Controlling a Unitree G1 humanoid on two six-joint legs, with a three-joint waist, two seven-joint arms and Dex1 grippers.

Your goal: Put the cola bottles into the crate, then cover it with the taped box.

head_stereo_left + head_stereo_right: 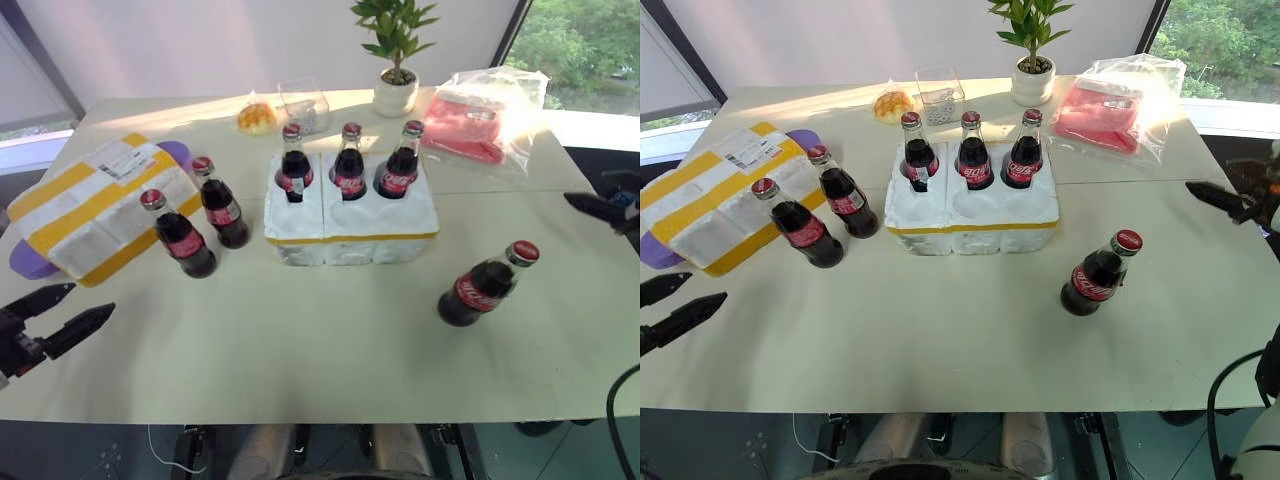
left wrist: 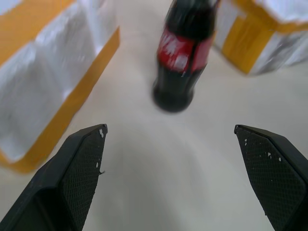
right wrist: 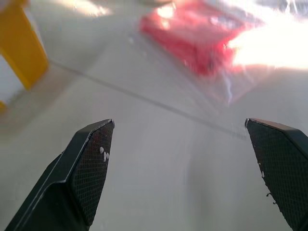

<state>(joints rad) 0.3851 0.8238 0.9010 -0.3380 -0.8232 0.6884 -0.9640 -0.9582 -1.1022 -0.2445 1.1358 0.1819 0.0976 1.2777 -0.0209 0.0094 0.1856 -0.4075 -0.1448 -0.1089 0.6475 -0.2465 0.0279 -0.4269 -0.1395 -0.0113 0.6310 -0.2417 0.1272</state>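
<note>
Three bottles [image 1: 349,165] are seated in the crate [image 1: 350,225], three are left on the table [image 1: 300,340]. Left gripper [image 1: 68,310] and right gripper [image 3: 180,168] are both spread wide, nothing held.

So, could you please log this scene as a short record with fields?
crate: mid-table, back three holes filled, front three empty
bottles in crate: three, upright
bottles on table: two between the crate and the taped box, one on the crate's right
taped box: left of the crate, not on it
left gripper: open, empty
right gripper: open, empty
</note>
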